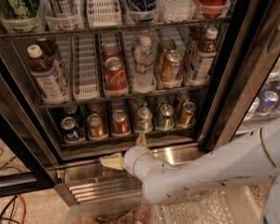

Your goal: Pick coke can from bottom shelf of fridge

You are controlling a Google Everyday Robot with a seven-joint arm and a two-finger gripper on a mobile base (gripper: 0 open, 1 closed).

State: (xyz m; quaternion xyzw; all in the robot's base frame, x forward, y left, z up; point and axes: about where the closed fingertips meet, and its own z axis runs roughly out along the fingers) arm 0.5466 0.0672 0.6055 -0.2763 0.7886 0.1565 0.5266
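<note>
The coke can [120, 122] is a small red can with a silver top. It stands in the third lane of the bottom shelf [130, 139] of the fridge [224, 101], between a gold-orange can [96, 125] and a silver can [143, 119]. My gripper [126, 150] is just below and in front of the shelf's front edge, under the coke can and apart from it. Its pale fingers are spread, one [112, 161] pointing left and one [141, 139] pointing up at the shelf. It holds nothing.
A blue Pepsi can [71, 129] stands at the shelf's left end, and another silver can [164, 116] and a gold can [186, 113] at the right. The middle shelf holds a larger red Coca-Cola can [115, 73] and bottles. The ribbed steel base [102, 183] lies below. The black door frame [233, 87] is on the right.
</note>
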